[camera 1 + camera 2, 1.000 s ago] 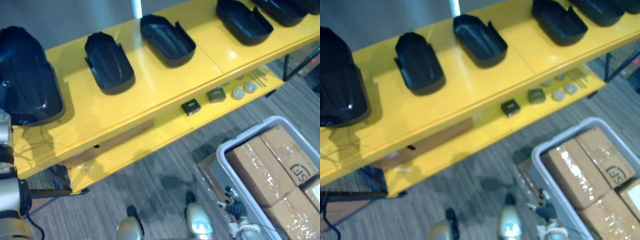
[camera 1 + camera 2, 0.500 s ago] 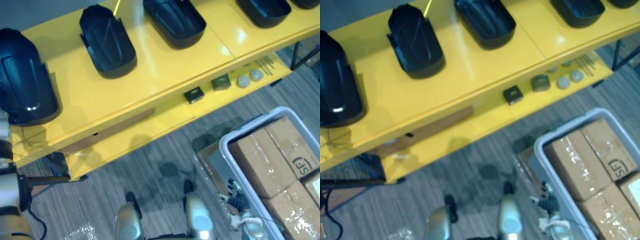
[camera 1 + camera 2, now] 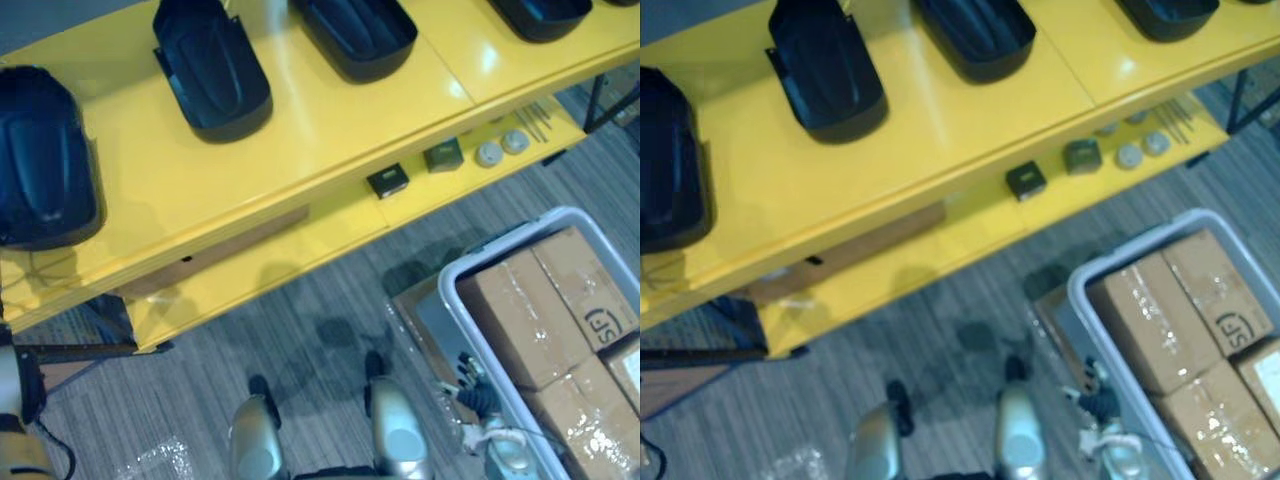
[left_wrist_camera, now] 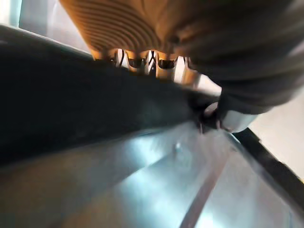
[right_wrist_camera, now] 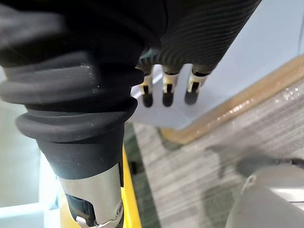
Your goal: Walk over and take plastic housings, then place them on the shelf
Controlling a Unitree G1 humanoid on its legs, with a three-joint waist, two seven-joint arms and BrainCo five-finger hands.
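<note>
Black plastic housings (image 3: 210,65) lie in a row on the top board of the yellow shelf (image 3: 330,130), across the upper frame. The right hand (image 5: 199,33) hangs empty, fingers (image 5: 166,95) relaxed and apart. The left hand holds the leftmost housing by its dark edge (image 4: 95,104).

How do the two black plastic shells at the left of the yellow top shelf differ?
The leftmost black plastic housing is held in the left hand, hollow side up; the next black housing lies hollow side up, showing its rim and inside. The leftmost is nearer the front edge, the other farther back. Only the second rests on the yellow top shelf.
</note>
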